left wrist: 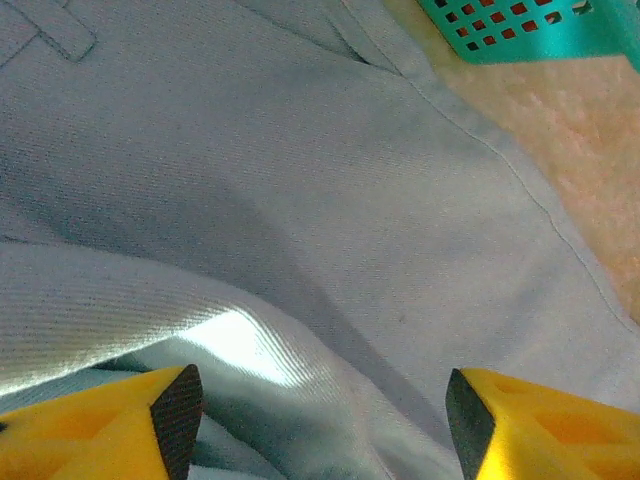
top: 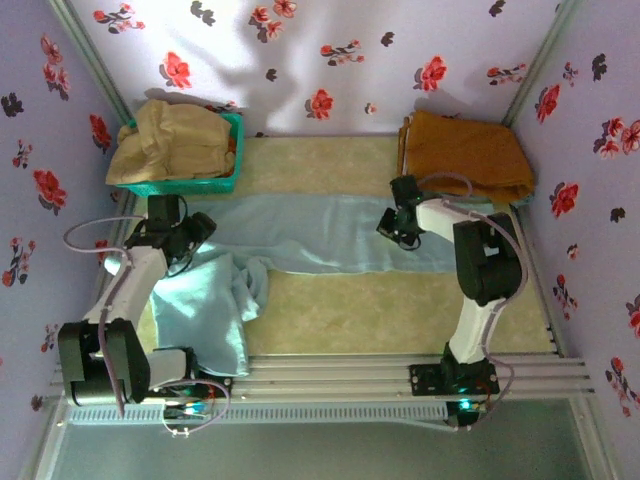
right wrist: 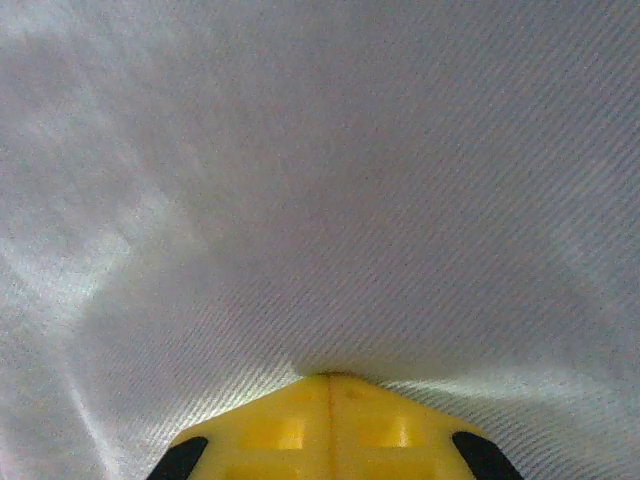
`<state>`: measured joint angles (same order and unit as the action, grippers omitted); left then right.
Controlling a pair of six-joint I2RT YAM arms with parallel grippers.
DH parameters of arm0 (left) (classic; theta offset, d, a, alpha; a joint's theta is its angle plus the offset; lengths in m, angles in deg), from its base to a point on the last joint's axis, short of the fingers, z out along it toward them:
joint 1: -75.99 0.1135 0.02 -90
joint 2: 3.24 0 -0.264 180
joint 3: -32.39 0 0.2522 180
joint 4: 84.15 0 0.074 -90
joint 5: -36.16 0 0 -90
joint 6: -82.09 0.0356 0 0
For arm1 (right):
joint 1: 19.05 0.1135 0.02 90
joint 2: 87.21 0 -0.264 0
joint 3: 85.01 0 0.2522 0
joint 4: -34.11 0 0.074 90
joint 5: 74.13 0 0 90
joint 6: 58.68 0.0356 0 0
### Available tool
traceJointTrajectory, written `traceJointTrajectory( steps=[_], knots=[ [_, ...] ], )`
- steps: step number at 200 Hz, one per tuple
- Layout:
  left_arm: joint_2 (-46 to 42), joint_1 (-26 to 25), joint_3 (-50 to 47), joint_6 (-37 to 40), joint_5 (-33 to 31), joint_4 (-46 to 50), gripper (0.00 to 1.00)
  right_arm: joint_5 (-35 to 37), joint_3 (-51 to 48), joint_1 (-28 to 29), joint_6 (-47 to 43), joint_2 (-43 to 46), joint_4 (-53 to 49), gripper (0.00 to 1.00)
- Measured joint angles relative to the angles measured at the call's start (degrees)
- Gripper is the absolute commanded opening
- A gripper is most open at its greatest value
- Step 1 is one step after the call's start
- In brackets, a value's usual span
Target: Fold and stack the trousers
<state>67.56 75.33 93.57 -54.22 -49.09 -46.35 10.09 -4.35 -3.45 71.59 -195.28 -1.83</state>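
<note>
We're under dim, purplish overhead light; white glare burns on the trousers point(left wrist: 300, 220) at the left wrist, and the right wrist close-up looks soft.

Pale-blue trousers point(top: 330, 235), teal basket point(top: 236, 133), orange-brown garment point(top: 465, 155), red-flowered lilac walls point(top: 330, 75).

Beyond the left gripper point(left wrist: 322, 405), the teal basket point(left wrist: 530, 30) is cut by the top edge. Around the right gripper point(right wrist: 328, 378) the trousers point(right wrist: 320, 200) pass every edge; no fold is pinched inside.
</note>
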Motion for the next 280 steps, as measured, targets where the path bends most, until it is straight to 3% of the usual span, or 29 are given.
traceJointTrajectory(
  steps=[30,48,64,90,107,127,166,203,266,280],
  knots=[
    [-0.76,1.27,1.38,1.55,-0.02,0.50,0.81,0.07,2.99,0.24,-1.79,-0.92,-1.55,0.34],
    [-1.75,3.19,1.79,1.68,-0.22,1.20,0.84,0.46,2.97,4.74,-2.51,2.71,-3.23,0.46],
    [-2.36,4.70,1.81,1.60,-0.87,1.68,0.85,1.22,2.27,12.96,-2.36,8.13,-3.30,0.49],
    [-2.82,5.84,1.79,0.48,-1.75,1.97,0.86,2.56,1.03,31.89,1.36,15.32,1.01,0.47],
    [-3.19,6.01,1.60,-0.24,-1.77,2.12,0.86,2.75,-0.04,42.45,5.22,15.04,5.92,0.46],
    [-3.39,6.23,1.53,-0.66,-1.79,2.49,0.86,1.92,0.68,49.62,8.44,10.27,9.44,0.52],
    [-4.76,6.71,1.53,-0.76,-2.03,3.58,0.86,-1.01,5.70,55.78,9.77,-1.03,9.97,0.56],
    [-5.75,7.39,1.25,-0.79,-2.16,3.67,0.86,-2.69,7.02,59.04,9.81,-3.28,9.99,0.54],
    [-7.32,7.43,0.28,-1.38,-2.16,3.91,0.86,-5.70,8.74,59.49,10.75,-5.53,12.87,0.52],
    [-7.80,7.43,0.28,-1.38,-2.16,3.91,0.87,-6.67,9.27,59.08,10.78,-7.08,13.00,0.44]
  ],
)
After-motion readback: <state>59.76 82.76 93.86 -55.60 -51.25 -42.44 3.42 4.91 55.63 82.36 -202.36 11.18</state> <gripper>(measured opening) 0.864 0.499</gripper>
